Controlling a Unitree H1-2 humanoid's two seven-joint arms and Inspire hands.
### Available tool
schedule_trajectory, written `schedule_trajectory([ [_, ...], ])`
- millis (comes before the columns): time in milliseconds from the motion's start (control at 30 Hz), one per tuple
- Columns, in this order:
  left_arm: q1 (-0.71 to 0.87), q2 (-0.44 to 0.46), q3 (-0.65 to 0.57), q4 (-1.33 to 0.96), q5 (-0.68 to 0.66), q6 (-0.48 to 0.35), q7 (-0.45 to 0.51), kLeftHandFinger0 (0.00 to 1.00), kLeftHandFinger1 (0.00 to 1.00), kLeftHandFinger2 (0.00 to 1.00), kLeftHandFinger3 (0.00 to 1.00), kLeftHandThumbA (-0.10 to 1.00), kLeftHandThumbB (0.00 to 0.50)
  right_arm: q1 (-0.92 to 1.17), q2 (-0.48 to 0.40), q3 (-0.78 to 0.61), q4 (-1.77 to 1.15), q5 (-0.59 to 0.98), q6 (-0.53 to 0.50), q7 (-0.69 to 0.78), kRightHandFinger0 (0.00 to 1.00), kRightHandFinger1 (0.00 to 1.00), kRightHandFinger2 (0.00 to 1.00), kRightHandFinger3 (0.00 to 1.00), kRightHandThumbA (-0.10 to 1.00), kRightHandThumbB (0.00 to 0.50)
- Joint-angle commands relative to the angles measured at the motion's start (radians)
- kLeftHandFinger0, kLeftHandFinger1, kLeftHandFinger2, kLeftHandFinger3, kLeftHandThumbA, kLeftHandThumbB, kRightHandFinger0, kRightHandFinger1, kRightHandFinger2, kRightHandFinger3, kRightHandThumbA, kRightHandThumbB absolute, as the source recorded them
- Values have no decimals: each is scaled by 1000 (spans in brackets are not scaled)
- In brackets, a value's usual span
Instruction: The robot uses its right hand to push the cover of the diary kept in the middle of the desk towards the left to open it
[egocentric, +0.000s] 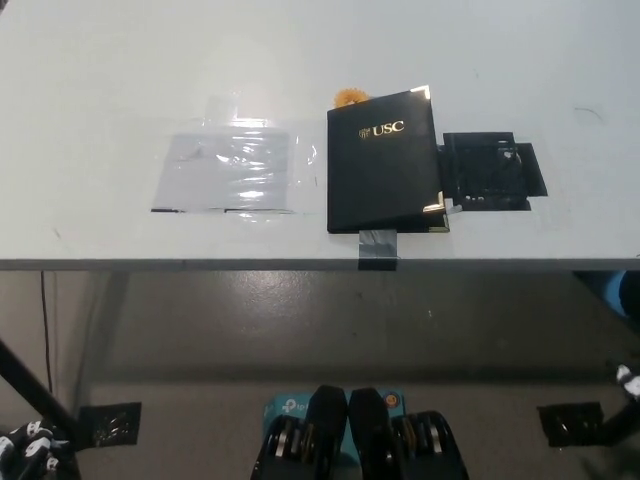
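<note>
I see the diary (383, 160) lying closed on the counter (100, 80), close to its near edge and a little right of the middle. Its long axis runs from the near edge toward the far edge, tilted slightly. The cover is black with gold lettering and gold corners; its right edge sits slightly raised over the pages at the near right corner, and that looks to me like the side to catch. A strip of grey tape (377, 248) holds the diary to the near edge. A black holder (490, 172) lies just beside it on the right, a clear plastic sheet (230, 168) lies to its left, and a small orange thing (348, 97) peeks out behind its far left corner.

Neither hand is over the counter. The left hand (30, 448) shows only as a patch at the bottom left, the right hand (628, 385) as a sliver at the bottom right; I cannot tell how either's fingers are set. The diary lies up and left of the right hand, which is nearer to the free edge. I judge the push not yet begun.
</note>
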Motion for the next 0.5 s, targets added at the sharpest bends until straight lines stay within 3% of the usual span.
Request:
schedule_trajectory([
  [0,-9,7,7,-11,-19,-34,-15,367,474,248,329,359,500,-43,-21,37,-81,-24,-39,33,137,279,454,564,918,182],
  [100,-9,8,6,-6,-24,-40,-23,378,485,260,335,360,500,-98,-18,101,-196,2,29,89,184,326,460,605,907,178],
  [133,-10,9,6,-5,-24,-45,-26,379,486,260,336,361,500,-108,-19,112,-214,12,45,100,223,343,470,611,903,231],
  [167,-10,8,6,-7,-24,-39,-23,379,486,260,335,360,500,-127,-24,130,-234,7,56,111,214,335,464,609,908,175],
  [267,-9,8,6,-12,-26,-30,-20,355,486,261,332,351,500,-191,-36,174,-284,1,68,145,178,318,442,596,891,114],
  [333,-8,3,2,-2,-23,-36,-21,366,479,256,335,365,500,-247,-37,185,-342,21,147,156,156,276,402,569,918,141],
  [400,-9,3,1,0,-23,-37,-22,371,479,255,336,366,500,-255,-36,186,-348,25,157,157,144,262,392,562,920,139],
  [433,-7,0,3,-6,-24,-25,-15,392,489,258,332,359,500,-310,-20,181,-352,57,171,155,29,163,333,546,901,106],
  [467,-8,-1,5,-6,-31,-23,-17,389,489,259,334,340,500,-330,-14,175,-348,66,184,152,10,142,321,541,906,103],
])
